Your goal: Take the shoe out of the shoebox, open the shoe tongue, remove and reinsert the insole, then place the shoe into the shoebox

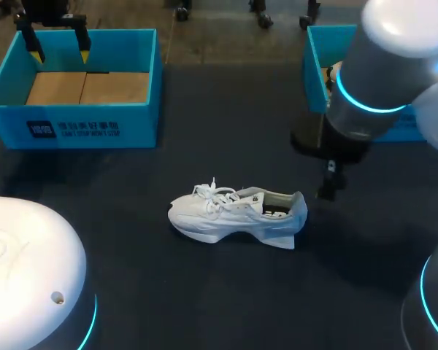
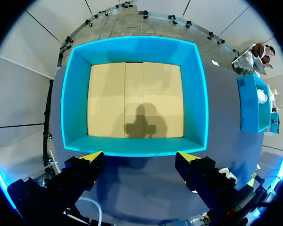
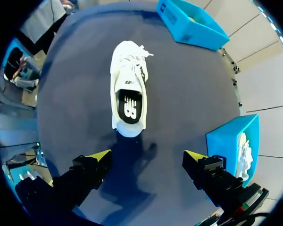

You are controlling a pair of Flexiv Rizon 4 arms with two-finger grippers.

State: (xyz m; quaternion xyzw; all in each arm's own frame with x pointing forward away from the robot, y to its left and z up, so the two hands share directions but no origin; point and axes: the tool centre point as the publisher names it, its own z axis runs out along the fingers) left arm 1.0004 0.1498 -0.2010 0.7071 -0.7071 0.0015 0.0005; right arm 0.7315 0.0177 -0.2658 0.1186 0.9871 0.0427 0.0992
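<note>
A white shoe lies on its sole in the middle of the dark table, toe to the left, laces loose. In the right wrist view the shoe is ahead of my right gripper, heel nearest, with a black insole showing inside. That gripper is open and holds nothing. The blue shoebox stands at the back left, with only its tan cardboard floor showing. My left gripper hangs open over the shoebox's near side. In the left wrist view the shoebox lies just ahead of the left gripper.
A second blue box stands at the back right, partly hidden by my right arm. It holds something white. Bare dark table surrounds the shoe on all sides.
</note>
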